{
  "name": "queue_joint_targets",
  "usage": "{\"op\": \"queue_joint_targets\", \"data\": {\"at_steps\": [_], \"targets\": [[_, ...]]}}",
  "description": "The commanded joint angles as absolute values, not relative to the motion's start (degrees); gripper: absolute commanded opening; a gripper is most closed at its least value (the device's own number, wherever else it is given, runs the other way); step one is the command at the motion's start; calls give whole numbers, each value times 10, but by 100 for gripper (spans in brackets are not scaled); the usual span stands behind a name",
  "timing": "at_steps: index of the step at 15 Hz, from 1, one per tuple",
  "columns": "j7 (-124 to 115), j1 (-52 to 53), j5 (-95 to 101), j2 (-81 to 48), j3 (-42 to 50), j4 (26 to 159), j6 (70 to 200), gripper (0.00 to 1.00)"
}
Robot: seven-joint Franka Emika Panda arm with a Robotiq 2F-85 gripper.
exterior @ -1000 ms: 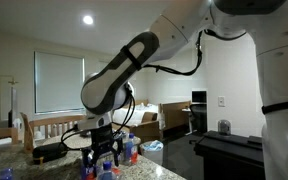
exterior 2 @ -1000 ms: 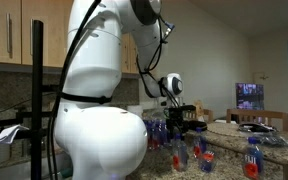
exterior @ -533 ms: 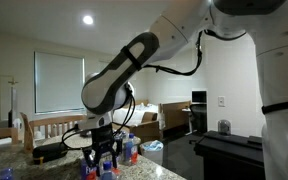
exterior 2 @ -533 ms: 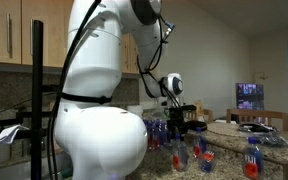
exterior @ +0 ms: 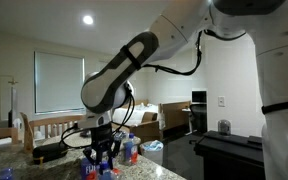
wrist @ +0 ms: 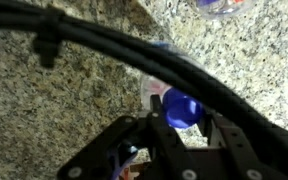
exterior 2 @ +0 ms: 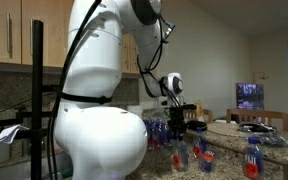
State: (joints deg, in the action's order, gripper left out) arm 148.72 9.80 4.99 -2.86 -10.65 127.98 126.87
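In the wrist view, a small clear bottle with a blue cap (wrist: 181, 108) stands upright on the speckled granite counter (wrist: 54, 110). My gripper (wrist: 182, 122) is shut on it, with a black finger (wrist: 156, 132) pressed against each side just below the cap. In both exterior views the gripper (exterior: 104, 157) (exterior 2: 180, 124) hangs low over the counter among several similar bottles (exterior: 131, 151) (exterior 2: 201, 152). The lower part of the held bottle is partly hidden by a black cable.
Another bottle (wrist: 222, 5) lies at the top edge of the wrist view. A thick black cable (wrist: 104, 50) crosses that view. A bottle (exterior 2: 252, 158) stands further along the counter; the robot's white body (exterior 2: 104, 120) fills the foreground. Wooden chairs (exterior: 44, 128) stand behind.
The jaws have closed in on the blue-capped bottle. The arm has hardly moved.
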Motion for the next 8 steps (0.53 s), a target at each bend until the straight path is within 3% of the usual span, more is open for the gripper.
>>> {"op": "queue_joint_targets", "data": {"at_steps": [1, 8], "targets": [[1486, 96, 66, -25, -105, 1277, 1269, 14], [1497, 106, 110, -37, -111, 1200, 1208, 14]]}}
